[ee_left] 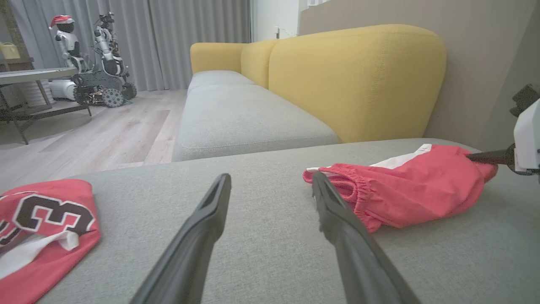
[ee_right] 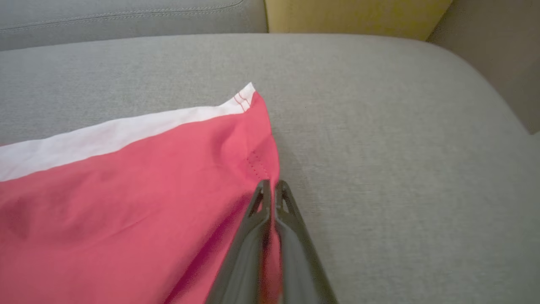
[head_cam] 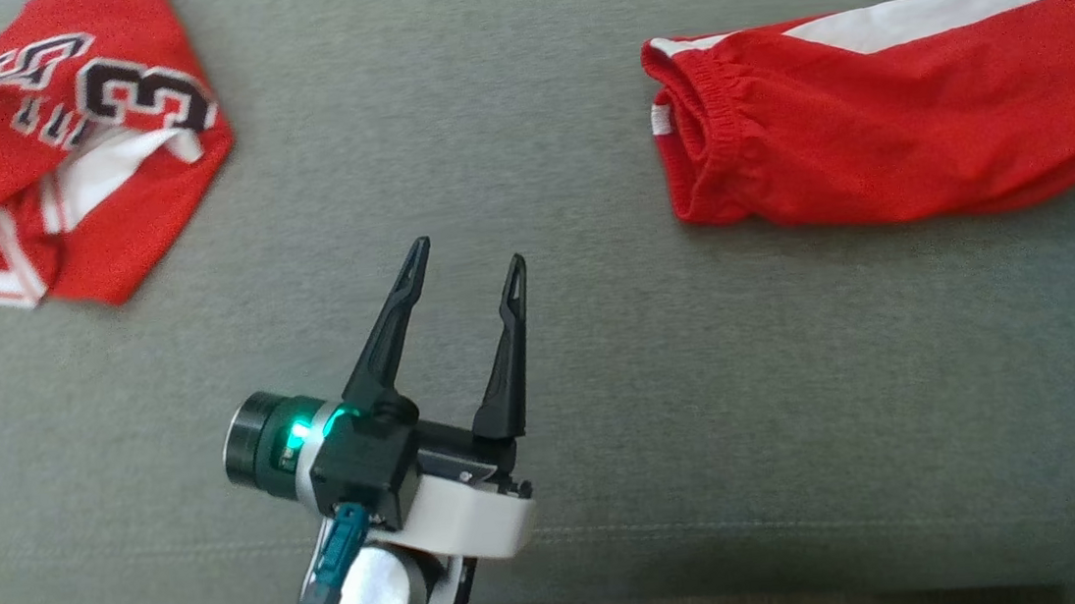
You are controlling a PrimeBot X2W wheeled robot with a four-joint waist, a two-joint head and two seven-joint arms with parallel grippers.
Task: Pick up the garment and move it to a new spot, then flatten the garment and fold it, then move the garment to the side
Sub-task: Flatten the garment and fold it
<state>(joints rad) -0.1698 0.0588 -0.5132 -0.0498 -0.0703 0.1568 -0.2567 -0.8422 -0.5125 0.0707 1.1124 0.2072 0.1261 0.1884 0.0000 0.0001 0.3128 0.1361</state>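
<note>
Grey woven sofa cushion (head_cam: 607, 414) spreads under everything. My left wrist view adds a yellow upholstered backrest (ee_left: 358, 80) at 1 o'clock and pale wooden floor (ee_left: 105, 131) at 10 o'clock.

The red shorts with a white side stripe and gathered waistband (head_cam: 905, 128) lie at 2 o'clock in my head view, their far end cut off by the right edge. My right wrist view shows that end: my right gripper (ee_right: 272, 184) has its jaws pressed together on the red hem, just below the white-striped corner, with cloth pinched between the fingers.

The crumpled red jersey with a black-and-white numeral 3 (head_cam: 59, 151) sits at 10 o'clock, cropped at the edge, its other lettering folded and unreadable.

My left gripper (head_cam: 468, 252), at 6 o'clock, hovers with jaws spread wide and holds nothing, over bare cushion between the two garments.
</note>
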